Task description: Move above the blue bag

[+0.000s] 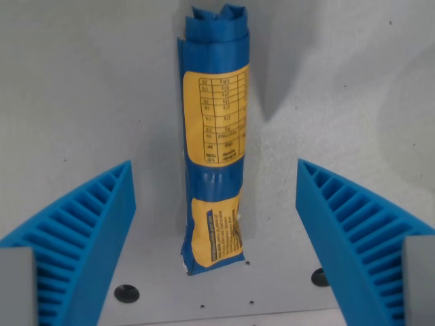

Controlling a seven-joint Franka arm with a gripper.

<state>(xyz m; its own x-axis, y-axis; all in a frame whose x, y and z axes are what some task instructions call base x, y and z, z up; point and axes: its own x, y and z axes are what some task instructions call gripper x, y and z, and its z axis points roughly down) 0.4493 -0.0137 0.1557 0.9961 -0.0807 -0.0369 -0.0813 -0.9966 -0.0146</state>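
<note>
**Blue bag lay between our spread fingers**

Blue and glossy, the blue bag (214, 142) was the one thing we had in the wrist view, a long, narrow, rolled or folded packet running from the top of the picture down toward the bottom edge. It lay on a pale grey table (81, 88). We saw a yellow label with a printed table of small figures on its upper half, too fine for us to read, and a second yellow patch with dark print near its lower end. Its top end was crumpled into folds. Our gripper (214, 224) stood wide apart, its ribbed blue fingers (81, 231) at either side of the bag and touching nothing. Small dark holes (126, 293) dotted the table near the bottom.
</note>
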